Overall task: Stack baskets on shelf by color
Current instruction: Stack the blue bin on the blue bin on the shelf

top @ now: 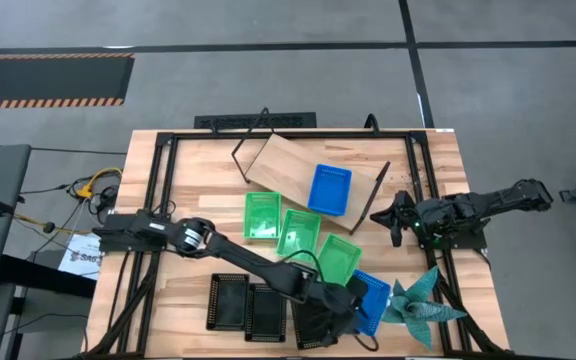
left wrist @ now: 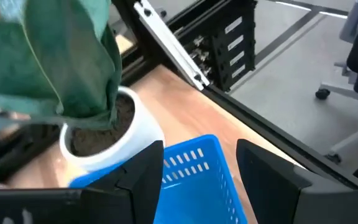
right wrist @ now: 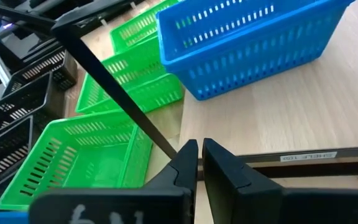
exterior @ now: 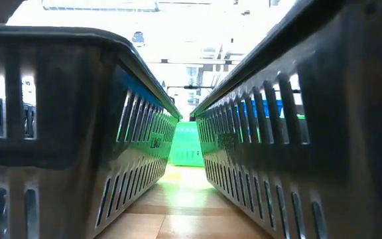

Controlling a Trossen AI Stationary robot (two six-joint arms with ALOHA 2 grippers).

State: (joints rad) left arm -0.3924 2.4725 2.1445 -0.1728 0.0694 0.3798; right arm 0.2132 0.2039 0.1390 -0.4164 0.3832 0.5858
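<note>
The shelf [top: 286, 165] lies at the far middle with one blue basket [top: 329, 189] resting on its board. Three green baskets [top: 298, 232] sit in a slanting row in front of it. Black baskets [top: 246, 303] stand by the near edge, one [top: 311, 327] under my left arm. My left gripper [left wrist: 201, 146] is open over a second blue basket [left wrist: 194, 177]. One finger [left wrist: 143, 171] is over the basket's inside and the other [left wrist: 269, 174] outside its wall. My right gripper [right wrist: 199, 163] is shut at the shelf's right wire end frame [right wrist: 114, 84]. My right gripper's shut fingertips [right wrist: 185, 163] stand at the lower end of the shelf's black wire end frame [right wrist: 166, 144]. The fingers hide the meeting place, so I cannot tell whether they touch the wire.
A white pot [left wrist: 114, 134] with a teal spiky plant [top: 420, 303] stands right beside the second blue basket, near the table's near right corner. The table's black frame rail [left wrist: 185, 59] runs along the right edge. In the low view, black baskets [exterior: 58, 133] fill both sides.
</note>
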